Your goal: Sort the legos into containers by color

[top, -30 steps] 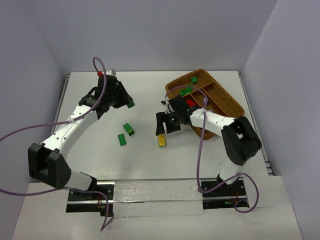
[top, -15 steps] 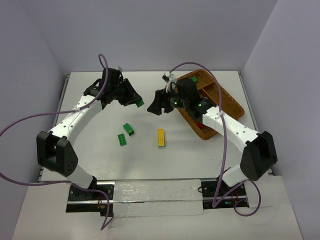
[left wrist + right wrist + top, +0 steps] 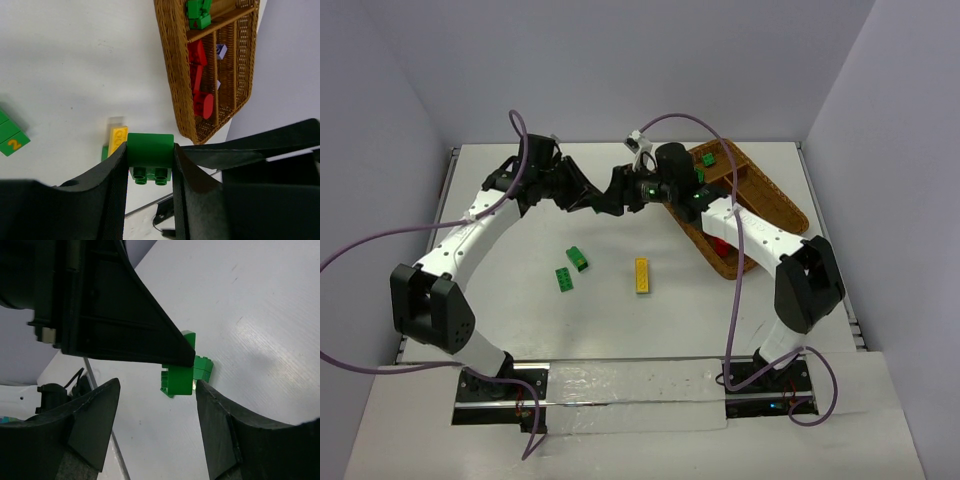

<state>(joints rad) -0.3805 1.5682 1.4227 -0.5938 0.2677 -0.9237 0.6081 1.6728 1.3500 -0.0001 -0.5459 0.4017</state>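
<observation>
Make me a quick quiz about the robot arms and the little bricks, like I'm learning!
1. True or false: the left arm's fingers are clamped on a small green studded plastic brick.
2. The long studded plastic brick lying by itself on the white table is: A red, B yellow, C lilac.
3. Fill in: the right arm's fingers are ____ (open or shut).
Key: 1 true; 2 B; 3 open.
</observation>
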